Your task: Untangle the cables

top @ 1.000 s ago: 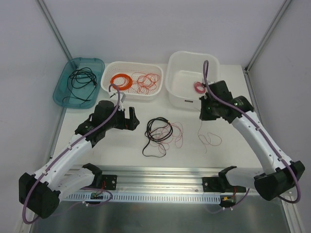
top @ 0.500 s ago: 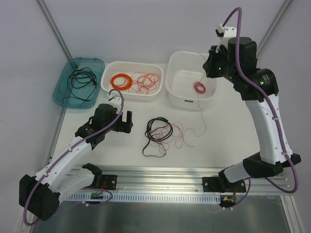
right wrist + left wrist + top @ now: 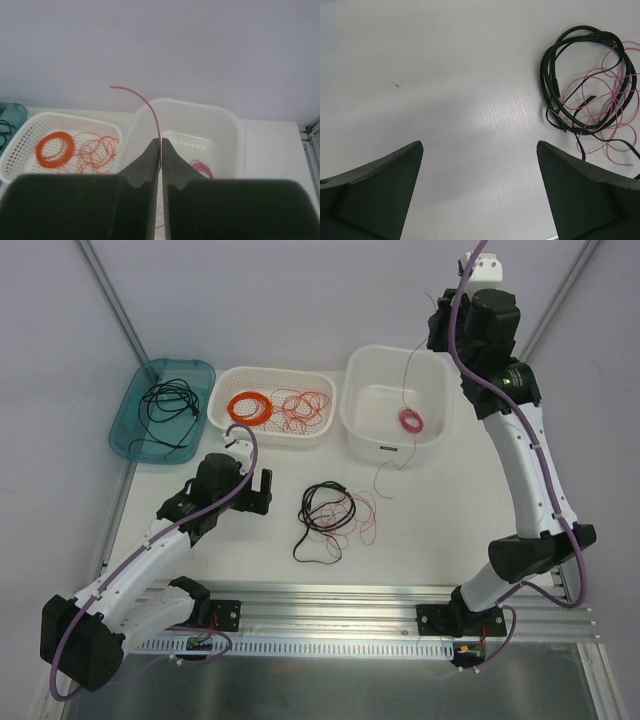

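Observation:
The cables [image 3: 330,515] lie mid-table as a loose tangle of black and pinkish-red wires; they also show in the left wrist view [image 3: 590,85] at the upper right. My right gripper [image 3: 428,335] is raised high over the white bin [image 3: 355,390] and is shut on a pink wire [image 3: 408,380]. That wire hangs down across the bin, and its tail [image 3: 385,485] trails on the table to the right of the tangle. In the right wrist view the jaws [image 3: 160,140] pinch the pink wire [image 3: 150,110]. My left gripper [image 3: 262,490] is open and empty, low over the table left of the tangle [image 3: 480,145].
A small pink coil [image 3: 410,420] lies in the white bin. A white basket [image 3: 225,390] holds an orange coil [image 3: 248,405] and loose orange wires [image 3: 305,405]. A teal tray [image 3: 130,420] at the far left holds a black cable [image 3: 165,400].
My right arm has risen to high above the white bin with the pink wire in its jaws, dragging the tail toward the bin. The left arm has barely moved.

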{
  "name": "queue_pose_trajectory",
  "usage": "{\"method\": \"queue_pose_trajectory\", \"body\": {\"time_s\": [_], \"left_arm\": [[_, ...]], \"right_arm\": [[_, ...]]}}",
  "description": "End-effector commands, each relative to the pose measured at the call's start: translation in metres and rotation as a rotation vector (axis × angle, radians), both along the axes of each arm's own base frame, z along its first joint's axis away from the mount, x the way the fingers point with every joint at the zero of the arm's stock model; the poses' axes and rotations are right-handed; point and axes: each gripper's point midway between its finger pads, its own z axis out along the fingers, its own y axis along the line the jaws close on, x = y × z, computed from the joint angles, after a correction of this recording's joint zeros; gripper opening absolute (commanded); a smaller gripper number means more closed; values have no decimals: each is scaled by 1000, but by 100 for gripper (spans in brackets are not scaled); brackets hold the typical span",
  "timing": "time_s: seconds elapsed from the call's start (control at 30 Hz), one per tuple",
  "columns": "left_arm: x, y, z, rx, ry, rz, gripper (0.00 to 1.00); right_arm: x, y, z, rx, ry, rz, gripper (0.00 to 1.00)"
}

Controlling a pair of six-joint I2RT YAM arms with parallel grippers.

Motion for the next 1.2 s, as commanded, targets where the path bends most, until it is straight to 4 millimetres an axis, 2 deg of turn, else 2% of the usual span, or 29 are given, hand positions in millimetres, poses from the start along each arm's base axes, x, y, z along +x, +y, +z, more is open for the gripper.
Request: {"method": "queue_pose_trajectory", "body": {"time_s": [0.0,0.07,0.1,0.13,0.2,0.23,0.27,0.37,0.4,0.43,0.47,0.5,0.53,0.57,0.6,0.63,0.67,0.73,0.77,0.83,0.87,0.9,0.97,1.1,1.17], "left_arm": [[5,5,3,17,-23,13,99],[6,5,2,18,-21,13,99],[6,5,3,17,-23,13,99],[6,5,1,19,-17,11,99],[6,5,1,20,-17,11,99],[5,4,0,21,-12,8,99],[6,5,0,22,-11,7,99],[7,5,1,20,-14,9,99],[6,4,0,22,-9,7,99],[6,5,-1,23,-9,7,99],[6,4,0,22,-11,7,99],[6,5,0,21,-12,8,99],[6,5,0,23,-11,6,99],[6,5,0,24,-10,6,99],[6,4,0,22,-11,4,99],[6,4,-1,23,-10,4,99],[6,4,0,21,-10,3,99],[6,4,0,21,-10,3,99],[6,4,0,22,-11,1,99],[6,4,1,20,-13,1,99],[6,4,0,21,-12,3,99],[6,5,0,24,-11,3,99],[6,5,-1,27,-9,3,99],[6,5,-1,29,-12,2,99],[6,6,-2,35,-11,3,99]], "right_arm": [[48,-4,-51,-27,65,-48,9],[65,-9,-93,-37,151,-90,17],[70,-14,-107,-40,182,-108,20],[73,-15,-118,-40,210,-118,32],[74,-17,-141,-55,278,-125,41],[72,-17,-145,-57,293,-123,45],[69,-15,-148,-56,308,-109,53],[50,-15,-150,-27,319,-92,68],[43,-15,-165,-28,353,-88,70],[30,-18,-156,-20,336,-81,76],[23,-18,-158,-14,341,-75,80],[11,-21,-178,-29,381,-75,81],[-1,-25,-170,-22,360,-74,88],[-9,-26,-169,-22,353,-65,94],[-17,-28,-178,-25,365,-63,98],[-27,-30,-203,-43,410,-57,100],[-38,-30,-195,-29,376,-41,100],[-51,-31,-208,-37,388,-29,99],[-62,-33,-224,-49,407,-18,100],[-71,-33,-239,-60,420,-1,100],[-77,-31,-256,-70,436,21,98],[-83,-28,-261,-76,431,42,96],[-87,-22,-280,-76,435,71,92],[-84,-11,-295,-77,441,104,86],[-79,0,-302,-75,446,140,82]]}}
